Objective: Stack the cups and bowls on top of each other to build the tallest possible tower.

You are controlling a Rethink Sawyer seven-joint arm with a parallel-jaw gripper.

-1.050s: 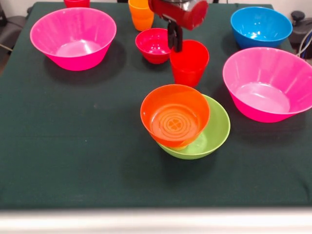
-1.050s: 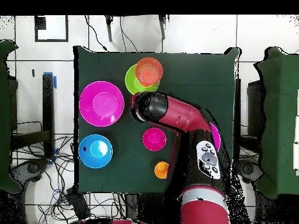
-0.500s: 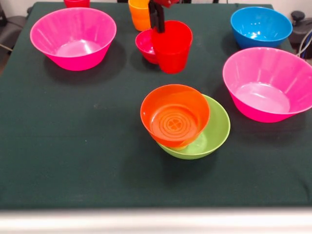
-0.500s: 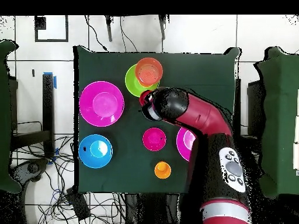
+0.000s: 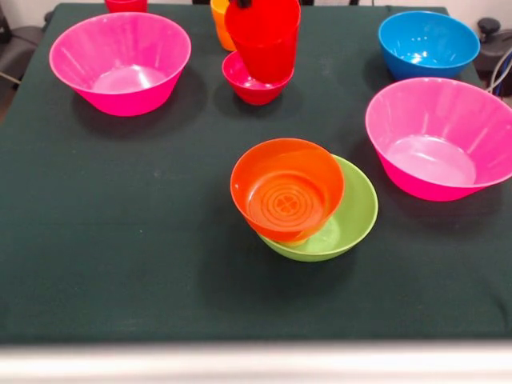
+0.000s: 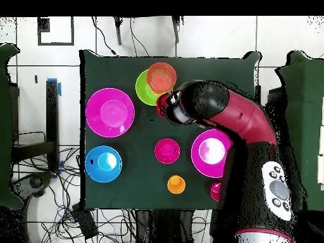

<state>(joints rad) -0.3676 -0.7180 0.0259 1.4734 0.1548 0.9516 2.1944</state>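
the glossy red plastic cup [image 5: 266, 36] hangs upright in the air at the top of the front view, clear of the dark green bench [image 5: 144, 240]. only a dark tip of the tool [image 5: 241, 3] shows at the cup's upper left rim, touching it; the cup appears to hang from it, but how far the jaws stand apart cannot be told. in the overhead view the red and black arm [image 6: 234, 120] covers the tool and most of the cup.

the cup's base overlaps the far rim of the small crimson plastic bowl [image 5: 252, 82], which sits on the bench below it. just behind the cup, the orange plastic cup [image 5: 220, 22] peeks out at its left side.

nearer the middle of the bench stands the tower: the lime-green plastic bowl [image 5: 352, 216] as base and the small orange bowl with ringed flat bottom [image 5: 286, 189] above it, tilted and shifted off to the left. a sliver of yellow shows under the orange bowl.

one large hot-pink plastic bowl [image 5: 120, 60] sits at the left, another hot-pink bowl [image 5: 440, 136] at the right, and the blue plastic bowl [image 5: 428, 44] beyond it.
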